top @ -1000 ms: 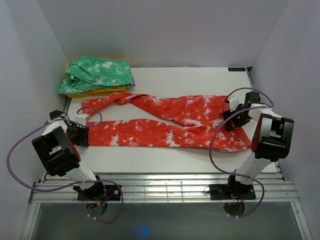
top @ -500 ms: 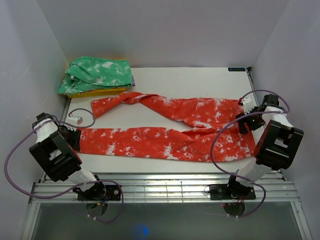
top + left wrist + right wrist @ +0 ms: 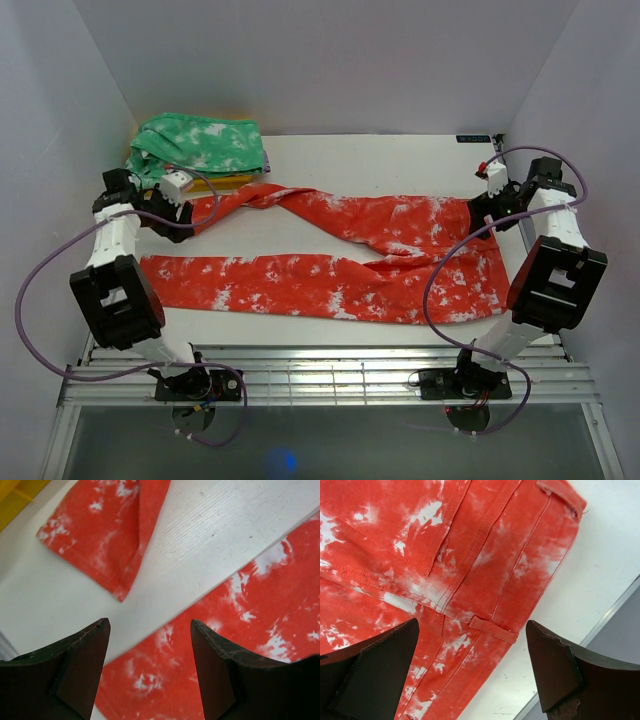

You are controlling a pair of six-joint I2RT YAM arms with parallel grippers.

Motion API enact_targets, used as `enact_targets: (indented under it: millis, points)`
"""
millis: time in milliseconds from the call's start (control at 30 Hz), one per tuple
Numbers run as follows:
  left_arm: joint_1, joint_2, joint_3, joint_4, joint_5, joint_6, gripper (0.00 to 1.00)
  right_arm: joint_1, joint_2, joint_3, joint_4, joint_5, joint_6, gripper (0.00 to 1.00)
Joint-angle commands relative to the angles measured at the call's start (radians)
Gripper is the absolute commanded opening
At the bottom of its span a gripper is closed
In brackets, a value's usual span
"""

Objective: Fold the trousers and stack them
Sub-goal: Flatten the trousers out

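trousers: trousers (image 3: 330,270) lie flat on the bench (image 3: 400,160), reaching almost from its left edge to its right edge. Waist at the right edge, both legs running left.
near leg: near leg (image 3: 280,280) is straight and roughly parallel to the near edge, with its cuff close to the left edge.
far leg: far leg (image 3: 300,205) angles toward the far-left corner with one twist partway along. Its cuff (image 3: 100,535) ends just short of the green garment.
waist: the right wrist view shows the waistband with a belt loop (image 3: 492,630), seams and a pocket edge. The waistband corner sits on bare bench by the right edge.
left gripper: left gripper (image 3: 183,212) is above the far-leg cuff, near the far-left corner.
left jaws: spread, nothing between them. The gap between the fingers (image 3: 75,655) shows a strip of bare bench and both legs below.
right gripper: right gripper (image 3: 482,213) is over the waistband at the right edge.
right jaws: spread wide and empty, with the fingers (image 3: 555,665) either side of the belt loop and clear above the cloth.
green garment: green garment (image 3: 195,145) is bunched in the far-left corner, apart from the trousers.
yellow tray: yellow tray (image 3: 190,185) sits under the green garment, only its edge showing.
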Motion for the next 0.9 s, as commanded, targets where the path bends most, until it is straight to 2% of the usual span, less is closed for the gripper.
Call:
enact_targets:
  millis: [0,233,333,467,500,567,600,667,700,733,767,800,833,867]
  points:
    - [-0.048,0.098,-0.009,0.118,0.001,-0.026,0.76,-0.003,0.011,0.024,-0.048,-0.023,0.014,0.93]
    - [-0.106,0.239,-0.019,0.288,-0.123,-0.035,0.75,-0.003,0.0,-0.004,-0.053,-0.02,0.014,0.94]
    - [-0.135,0.282,-0.025,0.339,-0.209,-0.026,0.7,-0.001,-0.005,-0.015,-0.05,-0.021,0.02,0.94]
    - [-0.166,0.297,-0.032,0.376,-0.289,-0.014,0.44,-0.001,-0.022,-0.021,-0.05,-0.037,0.017,0.94]
    - [-0.172,0.287,-0.019,0.358,-0.297,-0.009,0.27,-0.001,-0.032,-0.019,-0.051,-0.046,0.017,0.94]
    - [-0.201,0.271,0.025,0.24,-0.321,-0.012,0.09,-0.001,-0.048,-0.012,-0.054,-0.06,0.013,0.94]
    - [-0.209,0.261,0.097,0.183,-0.32,-0.032,0.0,-0.001,-0.066,-0.01,-0.057,-0.069,0.011,0.94]
    - [-0.224,0.23,0.199,-0.024,-0.283,-0.064,0.0,-0.003,-0.087,0.004,-0.068,-0.121,-0.006,0.94]
    - [-0.229,0.228,0.335,-0.112,-0.219,-0.099,0.0,-0.001,-0.118,0.005,-0.068,-0.147,-0.009,0.94]
    - [-0.232,0.234,0.409,-0.279,-0.178,-0.119,0.0,-0.001,-0.133,0.007,-0.067,-0.211,-0.012,0.94]
    - [-0.237,0.242,0.483,-0.356,-0.133,-0.139,0.0,-0.001,-0.15,0.01,-0.062,-0.248,-0.014,0.95]
    - [-0.24,0.248,0.554,-0.433,-0.029,-0.154,0.0,-0.001,-0.184,0.011,-0.06,-0.289,-0.011,0.95]
    - [-0.243,0.254,0.68,-0.561,0.025,-0.186,0.0,0.005,-0.201,0.013,-0.048,-0.364,-0.003,0.95]
    - [-0.247,0.268,0.738,-0.616,0.089,-0.202,0.0,0.013,-0.219,0.013,-0.034,-0.394,0.009,0.96]
